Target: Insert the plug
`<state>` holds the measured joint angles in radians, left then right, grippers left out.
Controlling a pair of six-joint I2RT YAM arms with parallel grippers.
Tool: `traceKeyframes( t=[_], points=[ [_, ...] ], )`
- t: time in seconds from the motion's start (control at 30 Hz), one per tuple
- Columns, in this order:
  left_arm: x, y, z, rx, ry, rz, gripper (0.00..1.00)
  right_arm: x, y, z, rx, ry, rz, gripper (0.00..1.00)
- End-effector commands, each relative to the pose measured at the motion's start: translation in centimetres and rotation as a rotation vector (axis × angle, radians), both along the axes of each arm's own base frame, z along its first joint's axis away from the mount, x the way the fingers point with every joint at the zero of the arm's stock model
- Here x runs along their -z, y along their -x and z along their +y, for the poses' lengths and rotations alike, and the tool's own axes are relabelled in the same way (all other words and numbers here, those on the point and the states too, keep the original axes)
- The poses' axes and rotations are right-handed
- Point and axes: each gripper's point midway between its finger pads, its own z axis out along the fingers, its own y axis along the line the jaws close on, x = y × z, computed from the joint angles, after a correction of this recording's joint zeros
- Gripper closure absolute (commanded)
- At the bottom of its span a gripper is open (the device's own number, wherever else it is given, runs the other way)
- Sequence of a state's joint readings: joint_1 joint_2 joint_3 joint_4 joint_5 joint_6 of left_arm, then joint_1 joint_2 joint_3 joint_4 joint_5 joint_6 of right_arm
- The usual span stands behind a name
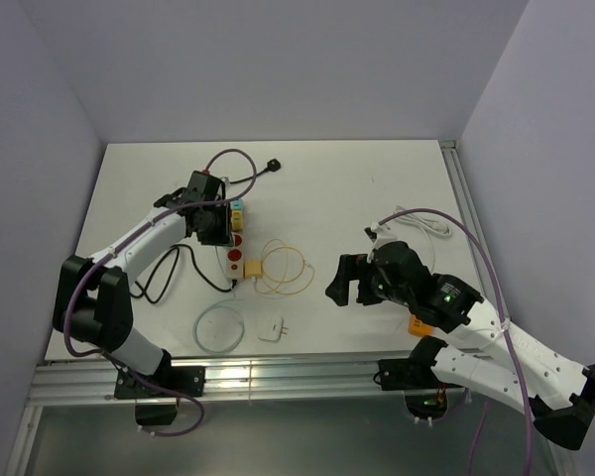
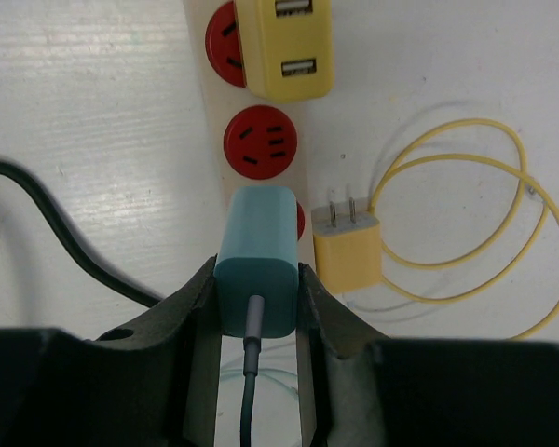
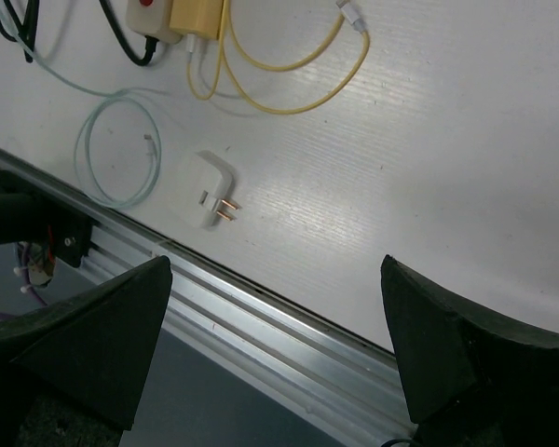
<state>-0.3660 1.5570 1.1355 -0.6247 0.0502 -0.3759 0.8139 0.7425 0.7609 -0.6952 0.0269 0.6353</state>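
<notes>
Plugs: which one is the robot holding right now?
The teal plug, pinched in the jaws of the left gripper by the red sockets. The yellow plug and the white plug lie loose on the table.

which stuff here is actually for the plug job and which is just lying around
For the job: teal block-shaped plug, held in the left gripper; white power strip with round red sockets.
Lying about: yellow charger with looped yellow cable; white two-prong charger; pale green cable loop.

A yellow two-pronged charger block [image 2: 347, 258] lies on the white desk [image 2: 93, 112], a thin yellow cable [image 2: 466, 122] looped beside it. A white two-pronged adapter [image 3: 205, 191] lies just beside a pale green coiled cable [image 3: 79, 149].
</notes>
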Motion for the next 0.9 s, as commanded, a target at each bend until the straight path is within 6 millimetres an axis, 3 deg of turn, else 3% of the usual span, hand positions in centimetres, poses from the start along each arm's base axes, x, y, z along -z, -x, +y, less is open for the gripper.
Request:
traceKeyframes(
  t=[0.0, 0.47, 0.87],
  points=[
    [-2.7, -2.9, -0.5, 0.030, 0.000, -0.112, 1.00, -0.2, -0.1, -0.1, 0.005, -0.002, -0.014, 0.00],
    [-1.4, -4.3, -1.2, 0.060, -0.026, -0.040, 0.99, -0.2, -0.1, 0.2, 0.009, -0.026, -0.016, 0.00],
    [0.1, -4.2, -1.6, 0.056, -0.021, 0.024, 1.00, -0.4, -0.1, 0.1, 0.007, -0.026, -0.019, 0.00]
  ],
)
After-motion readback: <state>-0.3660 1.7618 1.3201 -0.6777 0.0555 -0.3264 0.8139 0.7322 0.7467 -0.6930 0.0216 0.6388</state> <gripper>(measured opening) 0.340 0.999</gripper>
